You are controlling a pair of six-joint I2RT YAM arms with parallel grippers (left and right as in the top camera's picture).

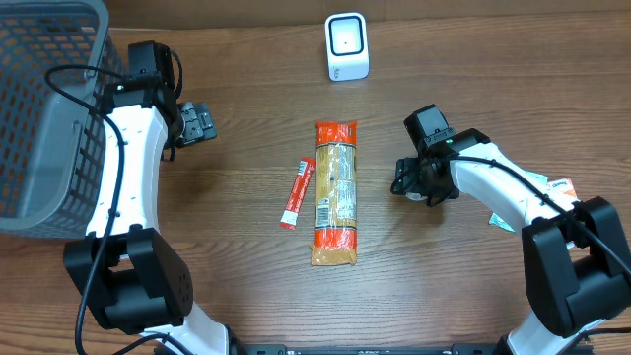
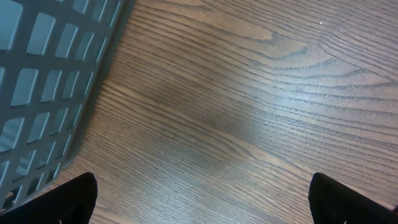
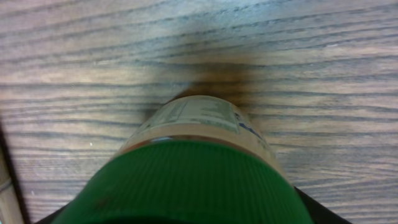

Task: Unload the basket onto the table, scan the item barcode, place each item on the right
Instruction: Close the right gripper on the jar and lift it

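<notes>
by the basket wall (image 2: pixel 37 93), left gripper (image 2: pixel 208 199) wide apart over table (image 2: pixel 249 93); right gripper (image 1: pixel 419 185) astride green-lidded jar (image 3: pixel 199 174), grip unclear

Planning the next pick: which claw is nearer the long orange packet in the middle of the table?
Right. The right claw sits just right of the packet; the left claw is farther off, up and to its left, by the basket.
</notes>
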